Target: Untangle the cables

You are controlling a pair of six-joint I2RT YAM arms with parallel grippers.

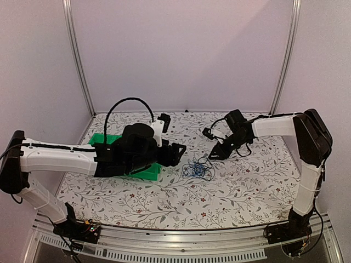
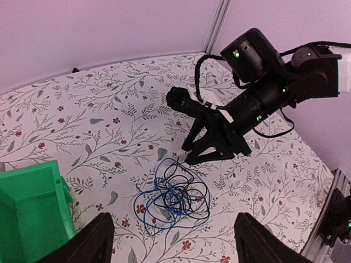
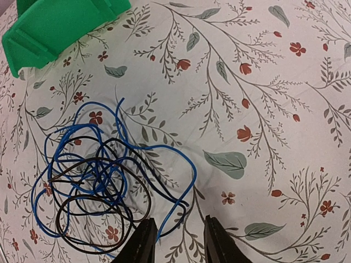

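The cables [image 1: 196, 169] are heaped in one snarl on the table [image 1: 247, 186], near its middle. The bin [image 1: 149, 173] is set to their left, apart from them, and is largely covered by the left arm. The left gripper [image 1: 179, 154] is held between bin and snarl. The right gripper [image 1: 215, 154] is poised just behind and right of the snarl, apparently not touching it.

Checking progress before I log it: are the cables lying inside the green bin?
No, the cables lie in a snarl on the floral tablecloth, apart from the green bin.
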